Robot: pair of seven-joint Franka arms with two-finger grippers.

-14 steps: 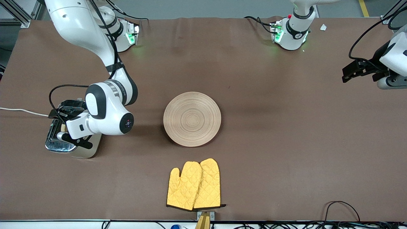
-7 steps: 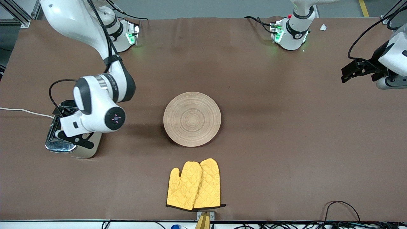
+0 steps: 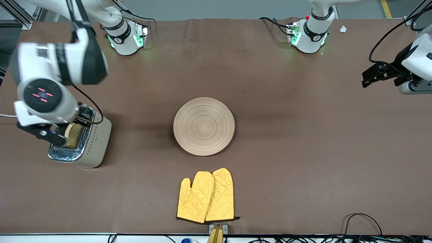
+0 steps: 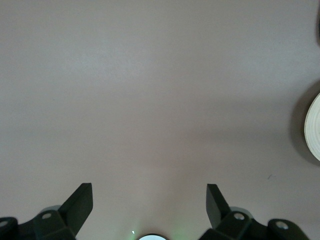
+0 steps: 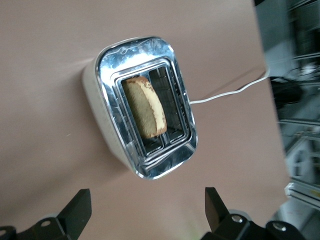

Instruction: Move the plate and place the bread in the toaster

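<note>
The beige toaster (image 3: pixel 91 141) with its chrome top (image 5: pixel 150 165) stands at the right arm's end of the table. A slice of bread (image 3: pixel 74 134) stands in one of its slots, the top sticking out (image 5: pixel 145 106). My right gripper (image 3: pixel 42 132) hangs in the air over the toaster's outer side, open and empty (image 5: pixel 147 210). The round light-wood plate (image 3: pixel 204 126) lies bare at mid-table; its rim shows in the left wrist view (image 4: pixel 314 127). My left gripper (image 3: pixel 371 77) waits open (image 4: pixel 149 205) over bare table at the left arm's end.
A pair of yellow oven mitts (image 3: pixel 206 195) lies nearer to the front camera than the plate. The toaster's white cord (image 3: pixel 6 115) runs off the table's end (image 5: pixel 230 92). Cables lie along the front edge (image 3: pixel 364 222).
My right gripper has opened, let go of the bread in the toaster slot, and risen up and outward off the toaster. The left arm and the plate have not moved.
</note>
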